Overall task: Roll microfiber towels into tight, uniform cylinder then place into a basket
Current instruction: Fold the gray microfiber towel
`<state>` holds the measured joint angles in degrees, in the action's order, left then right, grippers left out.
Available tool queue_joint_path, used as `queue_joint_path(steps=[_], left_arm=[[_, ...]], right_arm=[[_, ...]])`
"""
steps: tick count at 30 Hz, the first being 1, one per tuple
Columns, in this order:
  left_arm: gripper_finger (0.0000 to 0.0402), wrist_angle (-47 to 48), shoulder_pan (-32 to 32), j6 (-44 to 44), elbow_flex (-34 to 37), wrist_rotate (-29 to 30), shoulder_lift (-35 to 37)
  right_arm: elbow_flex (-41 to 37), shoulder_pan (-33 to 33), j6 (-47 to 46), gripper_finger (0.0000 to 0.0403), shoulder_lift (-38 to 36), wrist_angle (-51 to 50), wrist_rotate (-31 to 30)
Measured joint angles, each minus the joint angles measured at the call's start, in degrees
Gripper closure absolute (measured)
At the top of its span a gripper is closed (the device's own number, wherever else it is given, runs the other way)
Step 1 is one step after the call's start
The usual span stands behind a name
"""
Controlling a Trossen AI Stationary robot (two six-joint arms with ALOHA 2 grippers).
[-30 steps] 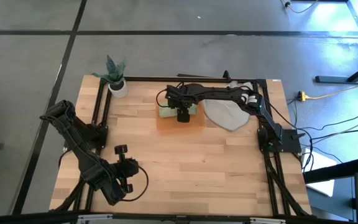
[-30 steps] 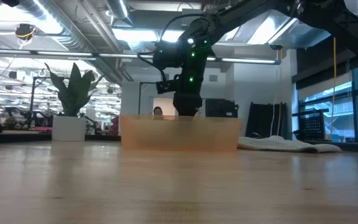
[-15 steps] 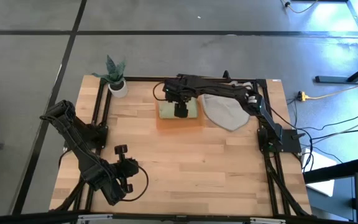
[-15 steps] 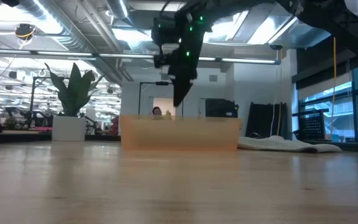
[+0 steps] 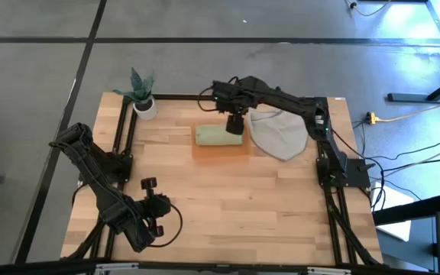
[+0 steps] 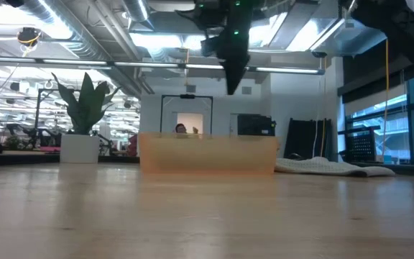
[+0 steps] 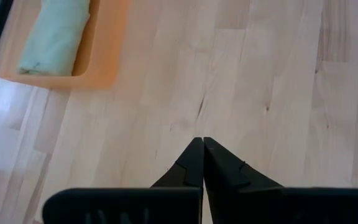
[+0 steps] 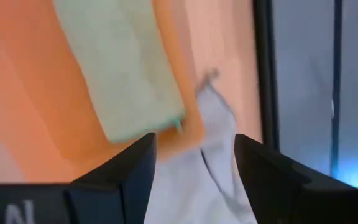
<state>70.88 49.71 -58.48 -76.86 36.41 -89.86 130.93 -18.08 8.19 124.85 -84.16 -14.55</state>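
A rolled light-green towel (image 5: pixel 220 136) lies on its side in the shallow orange basket (image 5: pixel 218 152) at the table's far middle. It also shows in the right wrist view as the green roll (image 8: pixel 123 68) and in the left wrist view as the green roll (image 7: pixel 55 34). My right gripper (image 5: pixel 234 124) hangs open above the basket's far right corner, with nothing between its fingers (image 8: pixel 135 162). A grey towel (image 5: pixel 275 136) lies spread flat on the table right of the basket. My left gripper (image 7: pixel 202 146) waits shut at the near left.
A small potted plant (image 5: pixel 142 98) stands at the far left corner. A black frame rail (image 5: pixel 235 97) runs along the table's edges. Bare wood (image 5: pixel 235 206) fills the middle and near part of the table. In the low view the basket's wall (image 6: pixel 207 152) hides the roll.
My right gripper has risen out of the basket, well clear of its rim, and drifted toward the table's far right, tipping and rolling a little. Its fingers have kept the same gap. The green roll has stayed where it lay in the basket.
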Motion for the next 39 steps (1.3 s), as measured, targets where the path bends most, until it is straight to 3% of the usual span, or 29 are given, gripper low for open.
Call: queue_joint_path(steps=[6,12,19,24,30,39], left_arm=[[0.0401,-0.2,0.0,-2.3,0.0,2.9,0.0],[0.0401,-0.3,0.0,-2.9,0.0,5.3,0.0],[0.0401,-0.3,-0.1,-2.9,0.0,5.9,0.0],[0.0401,-0.3,-0.1,-2.9,0.0,5.9,0.0],[0.0401,-0.3,-0.1,-2.9,0.0,6.0,0.0],[0.0401,-0.3,-0.1,-2.9,0.0,6.0,0.0]], right_arm=[[-12.9,-1.0,-3.6,0.0185,-10.7,-1.1,-1.7],[-37.4,-1.4,-11.3,0.0185,-28.1,11.6,-2.7],[-61.6,-1.4,-29.5,0.0185,-42.0,20.1,-2.3],[-72.4,-1.2,-33.9,0.0185,-44.1,24.6,1.4],[-79.4,0.5,-34.6,0.0185,-43.9,30.3,9.5],[-84.3,1.5,-36.7,0.0185,-43.9,36.2,9.3]])
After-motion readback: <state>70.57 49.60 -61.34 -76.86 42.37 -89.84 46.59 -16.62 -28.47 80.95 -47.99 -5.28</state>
